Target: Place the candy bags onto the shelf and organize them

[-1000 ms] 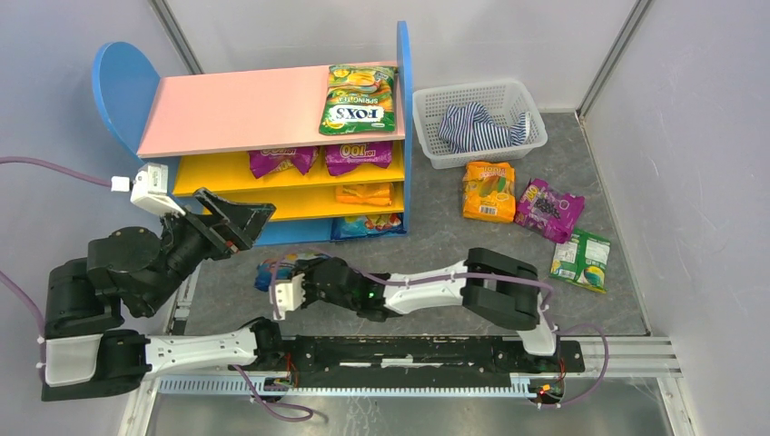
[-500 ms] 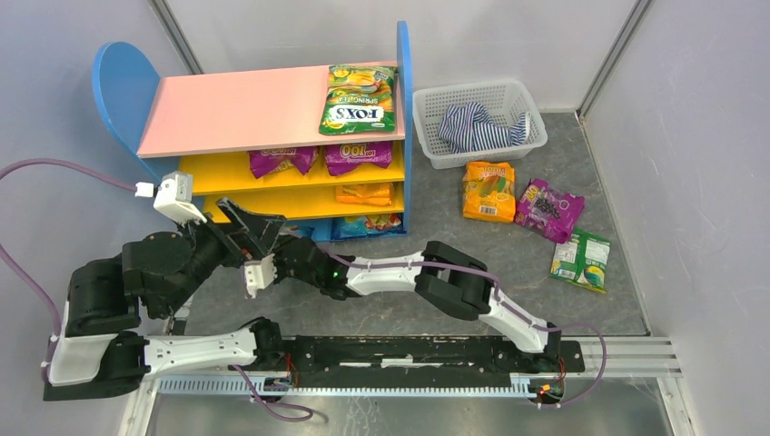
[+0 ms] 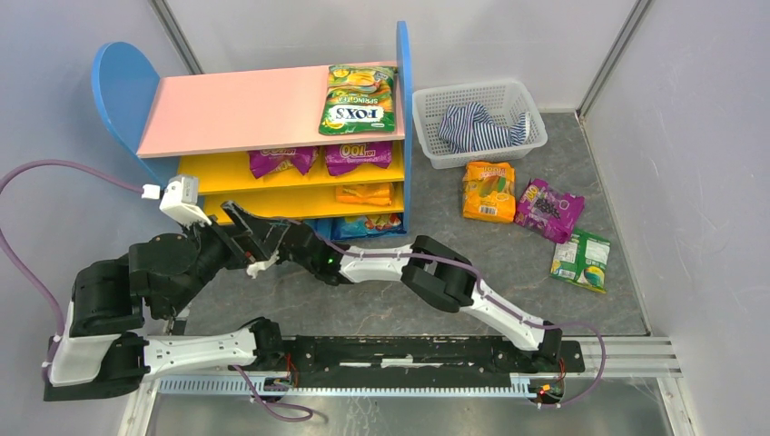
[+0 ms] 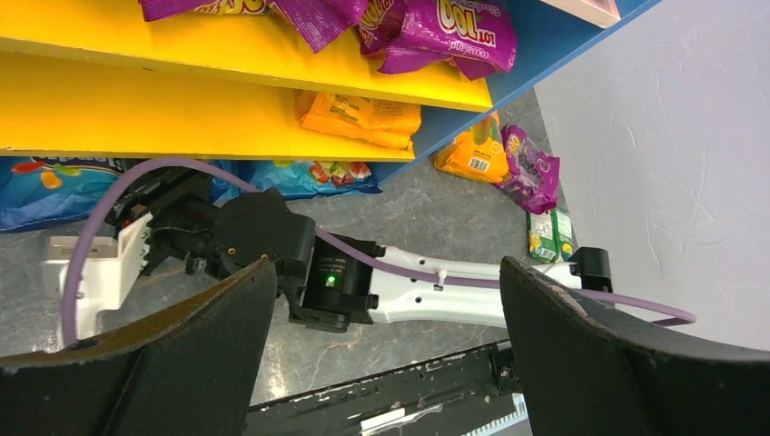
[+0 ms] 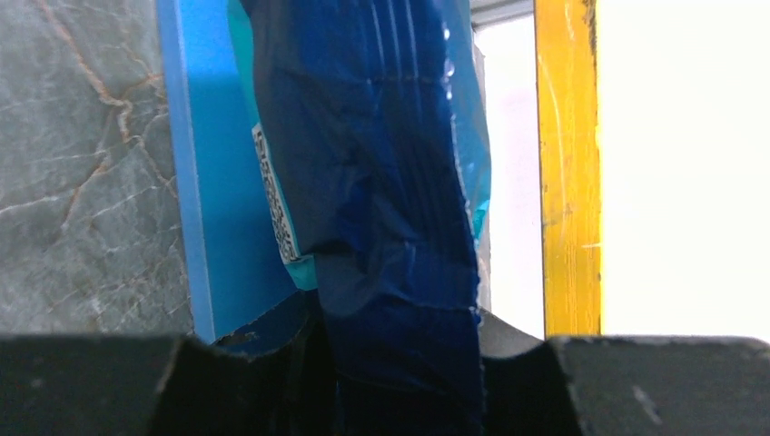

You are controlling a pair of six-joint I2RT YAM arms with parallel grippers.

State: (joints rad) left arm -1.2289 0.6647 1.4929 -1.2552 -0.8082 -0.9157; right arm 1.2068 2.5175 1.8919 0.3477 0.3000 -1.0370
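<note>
One big shelf (image 3: 272,109) sits at 11 o'clock on the table (image 3: 436,245). The right arm (image 3: 381,263) is stretched out flat toward its bottom tier, with the right gripper (image 5: 399,341) pinched tight on a blue candy bag (image 5: 381,182) right at the blue bottom board. The left arm (image 3: 163,268) is folded up at 8 o'clock, left gripper (image 4: 386,272) spread wide and holding nothing. An orange bag (image 3: 488,191), purple bag (image 3: 548,209) and green bag (image 3: 581,259) lie loose at the shelf's 4 o'clock

Green-yellow candy bag (image 3: 360,98) lying on pink top board (image 3: 236,109), carrying brand "FOX'S" in white letters. Purple candy bag (image 4: 445,32) on upper yellow board (image 4: 227,54) showing big white "100"; smaller print beside it not readable. Blue candy bag (image 5: 381,182) bearing barcode strip, digits being too small to read.
</note>
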